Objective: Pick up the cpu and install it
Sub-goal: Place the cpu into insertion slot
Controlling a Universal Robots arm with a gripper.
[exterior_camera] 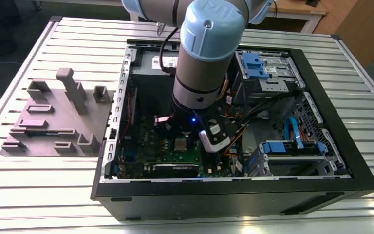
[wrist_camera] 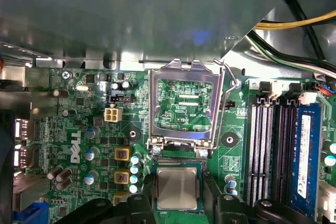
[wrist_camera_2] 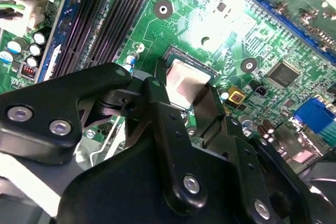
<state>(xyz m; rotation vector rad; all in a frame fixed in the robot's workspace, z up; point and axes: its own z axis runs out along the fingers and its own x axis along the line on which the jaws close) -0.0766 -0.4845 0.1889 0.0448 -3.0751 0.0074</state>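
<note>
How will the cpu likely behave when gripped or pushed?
The cpu looks like a stiff flat plate, so it probably will not bend or roll. Its shiny metal top may be slippery. Being thin, it is probably light.

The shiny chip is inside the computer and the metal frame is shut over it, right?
Not quite. The cpu is inside the computer, but the metal frame is flipped open beside it, not shut over it, as the first wrist view shows.
</note>
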